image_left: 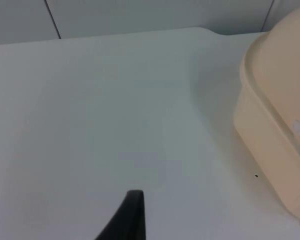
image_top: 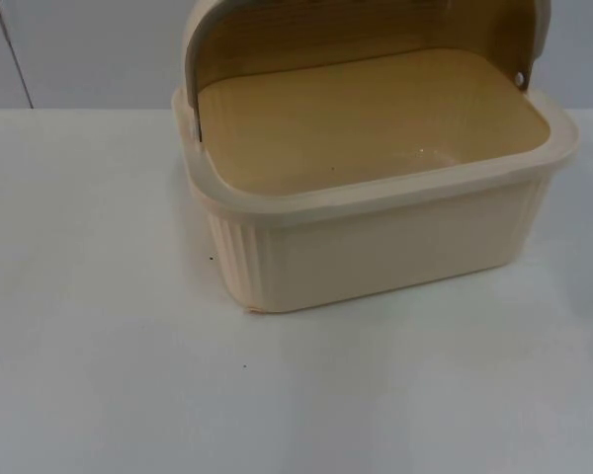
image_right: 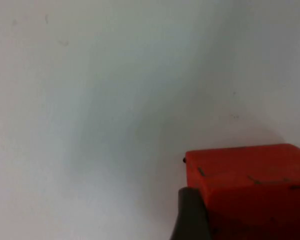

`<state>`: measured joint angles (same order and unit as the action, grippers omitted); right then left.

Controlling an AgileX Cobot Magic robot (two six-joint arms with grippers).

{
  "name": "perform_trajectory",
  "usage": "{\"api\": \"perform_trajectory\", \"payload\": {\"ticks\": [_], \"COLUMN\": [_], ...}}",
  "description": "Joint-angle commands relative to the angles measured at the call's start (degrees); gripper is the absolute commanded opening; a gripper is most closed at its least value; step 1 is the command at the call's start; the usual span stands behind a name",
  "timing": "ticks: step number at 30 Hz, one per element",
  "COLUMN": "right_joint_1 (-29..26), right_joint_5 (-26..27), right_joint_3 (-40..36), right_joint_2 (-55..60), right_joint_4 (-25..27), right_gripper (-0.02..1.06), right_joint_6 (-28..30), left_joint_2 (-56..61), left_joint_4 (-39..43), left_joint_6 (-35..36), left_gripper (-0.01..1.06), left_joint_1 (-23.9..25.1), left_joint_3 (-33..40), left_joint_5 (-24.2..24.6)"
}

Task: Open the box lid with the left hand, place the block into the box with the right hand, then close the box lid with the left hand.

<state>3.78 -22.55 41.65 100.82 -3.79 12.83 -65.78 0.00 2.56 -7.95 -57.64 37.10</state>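
Cream box [image_top: 376,188] sits at the table's [image_top: 99,326] far side, lid [image_top: 277,39] flipped up. Red block [image_right: 250,185] is right against the right gripper's fingertip [image_right: 192,215]; can't tell its grip. Left gripper's fingertip [image_left: 132,215] waits left of the box, grip unclear too.

White surface [image_top: 109,326] spreads wide, matte, w/ a couple tiny dark specks [image_top: 244,366] on it near the front. Behind it, grey partition wall [image_top: 89,49] runs along the far edge, a dark vertical seam [image_top: 15,54] cutting thru its panels. Left wrist view: same wall [image_left: 140,15] past the surface's edge, w/ seams too.
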Motion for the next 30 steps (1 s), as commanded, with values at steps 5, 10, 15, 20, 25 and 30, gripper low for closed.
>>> {"api": "perform_trajectory", "payload": {"ticks": [5,10,15,20,25,30], "right_joint_1": [-0.25,-0.25,-0.25,-0.25,-0.25,-0.25], "right_joint_5": [-1.41,-1.84,-5.85,-7.01,-8.64,-9.27], "right_joint_3": [0.12,0.12,3.43,9.57,19.11,27.54], "right_joint_2": [-0.46,-8.36,-18.42,-27.4,-32.45,-33.07], "right_joint_4": [-0.17,-0.17,-0.17,-0.42,-0.58,-0.58], "right_gripper": [0.0,0.0,0.0,0.0,0.0,0.0], "right_joint_6": [-3.1,-4.65,-6.26,-9.68,-11.22,-13.71], "left_joint_2": [0.06,0.06,0.06,0.06,0.06,0.06], "left_joint_4": [0.55,0.55,0.55,0.54,0.54,0.54], "left_joint_6": [0.56,0.56,0.56,0.56,0.56,0.56], "left_gripper": [1.05,1.05,1.05,1.05,1.05,1.05], "left_joint_1": [-0.35,-0.35,-0.35,-0.35,-0.35,-0.35], "left_joint_3": [-0.25,-0.25,-0.25,-0.25,-0.25,-0.25], "left_joint_5": [-0.08,-0.08,-0.08,-0.49,-0.72,-1.07]}}
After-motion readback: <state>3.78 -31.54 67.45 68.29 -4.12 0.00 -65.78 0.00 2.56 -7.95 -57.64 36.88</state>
